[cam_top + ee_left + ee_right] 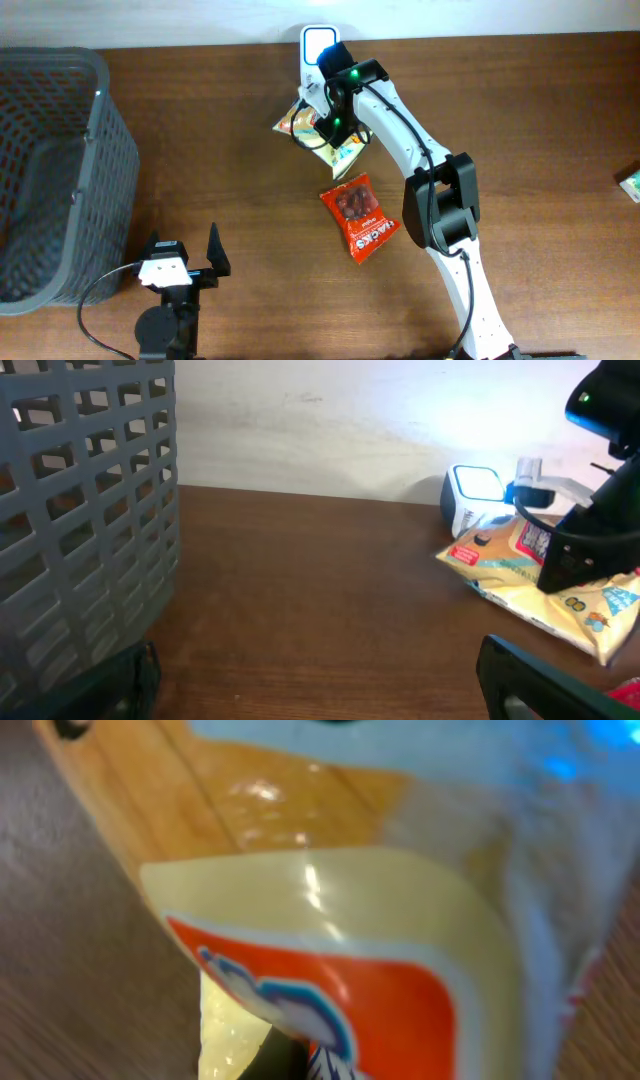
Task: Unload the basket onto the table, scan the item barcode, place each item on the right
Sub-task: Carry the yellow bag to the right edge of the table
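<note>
Brown wooden table [240, 150] carries a grey mesh basket [110, 150] along its left side. The right arm [440, 200] reaches to the far centre. There the right gripper [325, 125] is clamped on a yellow snack packet [290, 122], just in front of the lit white scanner [318, 42] at the far edge. A red snack packet [362, 217] lies flat nearer, apart from it. The left gripper [183, 236] sits near left, fingers spread wide, holding nothing.
</note>
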Action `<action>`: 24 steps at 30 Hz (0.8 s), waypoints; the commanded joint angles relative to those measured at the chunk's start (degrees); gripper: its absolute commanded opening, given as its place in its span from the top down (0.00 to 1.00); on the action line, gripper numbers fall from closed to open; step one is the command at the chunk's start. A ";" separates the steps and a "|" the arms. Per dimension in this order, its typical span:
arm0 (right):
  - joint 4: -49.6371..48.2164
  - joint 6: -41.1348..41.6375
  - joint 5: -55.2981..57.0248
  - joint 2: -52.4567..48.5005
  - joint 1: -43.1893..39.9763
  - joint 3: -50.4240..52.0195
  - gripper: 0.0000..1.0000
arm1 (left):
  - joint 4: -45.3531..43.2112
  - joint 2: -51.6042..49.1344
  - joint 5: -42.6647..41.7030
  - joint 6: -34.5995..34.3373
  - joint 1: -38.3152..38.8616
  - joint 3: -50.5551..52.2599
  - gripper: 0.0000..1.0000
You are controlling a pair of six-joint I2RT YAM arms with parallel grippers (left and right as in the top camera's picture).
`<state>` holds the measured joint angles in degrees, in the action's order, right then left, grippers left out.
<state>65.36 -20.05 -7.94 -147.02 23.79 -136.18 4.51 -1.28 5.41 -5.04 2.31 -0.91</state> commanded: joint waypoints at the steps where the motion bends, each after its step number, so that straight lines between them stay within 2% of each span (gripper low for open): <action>1: -2.25 12.00 1.55 8.33 -1.55 0.09 0.96 | -0.13 0.22 0.00 -0.28 0.26 0.39 0.01; 7: -4.11 25.07 0.02 18.25 -10.19 0.09 0.96 | -0.13 0.22 0.00 -0.28 0.26 0.39 0.01; 12: -1.81 37.42 0.02 21.75 -24.61 0.09 0.96 | -0.13 0.22 0.00 -0.28 0.26 0.39 0.01; 18: 2.62 43.12 1.66 20.06 -39.47 0.26 0.96 | -0.13 0.22 0.00 -0.31 0.26 0.39 0.01; 24: 4.55 43.23 9.14 17.40 -52.19 0.44 0.96 | -0.13 0.22 0.00 -0.28 0.26 0.39 0.01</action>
<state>69.80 21.50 -3.79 -128.46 -23.62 -135.92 4.51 -1.28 5.41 -5.04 2.31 -0.89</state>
